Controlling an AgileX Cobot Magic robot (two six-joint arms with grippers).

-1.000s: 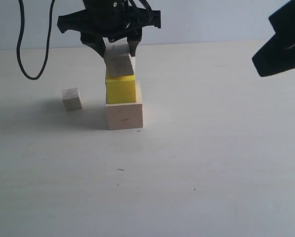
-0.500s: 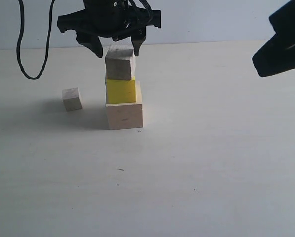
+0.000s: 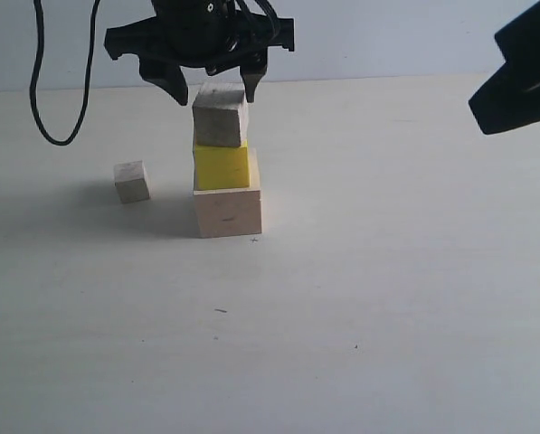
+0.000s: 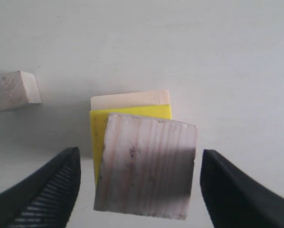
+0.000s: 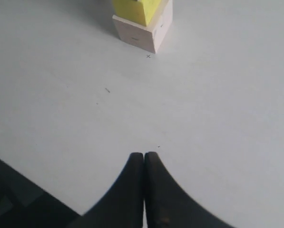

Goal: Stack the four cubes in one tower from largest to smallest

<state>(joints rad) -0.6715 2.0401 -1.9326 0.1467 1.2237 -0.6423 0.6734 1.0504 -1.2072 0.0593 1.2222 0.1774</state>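
A large pale wood cube stands on the table with a bright yellow cube on it. A small pale wood cube rests on the yellow one, turned slightly askew. My left gripper hangs open around the top of that small cube, with a gap on each side of it. Another small pale wood cube lies on the table to the left of the stack. My right gripper is shut and empty, held high at the right.
A black cable loops down at the back left. The pale table stretches bare in front of the stack and to its right. A dark shape fills one corner of the right wrist view.
The left gripper has opened off the small wood cube, which went from tilted between the fingers to resting flat on the yellow cube. The right arm edged slightly.
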